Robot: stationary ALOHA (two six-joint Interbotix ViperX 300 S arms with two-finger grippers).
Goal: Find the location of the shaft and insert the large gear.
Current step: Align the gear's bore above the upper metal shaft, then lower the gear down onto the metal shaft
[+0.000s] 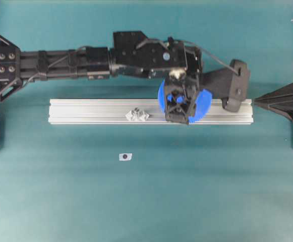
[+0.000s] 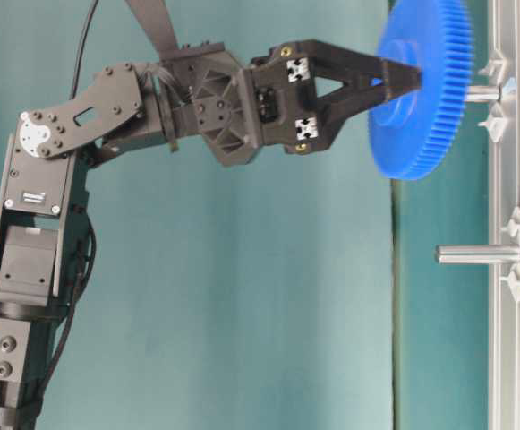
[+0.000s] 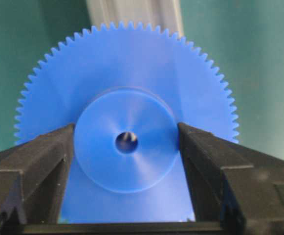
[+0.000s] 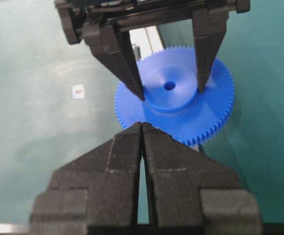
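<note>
Clamped on the raised hub of the large gear (image 1: 204, 104), the left claw (image 1: 179, 99) hangs over the aluminium rail (image 1: 85, 111) in the overhead view, its arm reaching in from the left edge. Blue toothed rim shows on either side of the black fingers. A small pale fitting with clear tabs (image 1: 137, 115) sits on the rail well to the left of the gear, and a tiny pale tab with a dark centre (image 1: 125, 157) lies on the teal bench (image 1: 146, 201) in front of the rail. The right arm rests at the right edge.

From bench level, the left claw (image 2: 401, 79) holds the large gear (image 2: 421, 107) face-on to the rail (image 2: 510, 358), and the shaft (image 2: 481, 92) stands out from the rail just behind the gear's centre. A second metal peg (image 2: 479, 254) stands out farther along the rail, apart from the gear.

Through the left wrist camera, both fingers (image 3: 44, 156) press the sides of the hub, and a pale tip shows inside the centre hole of the large gear (image 3: 127, 93).

Seen from the right wrist camera, the right claw (image 4: 142, 128) has its jaws together with nothing between them; beyond it the left claw (image 4: 168, 93) pinches the hub of the large gear (image 4: 181, 117).
</note>
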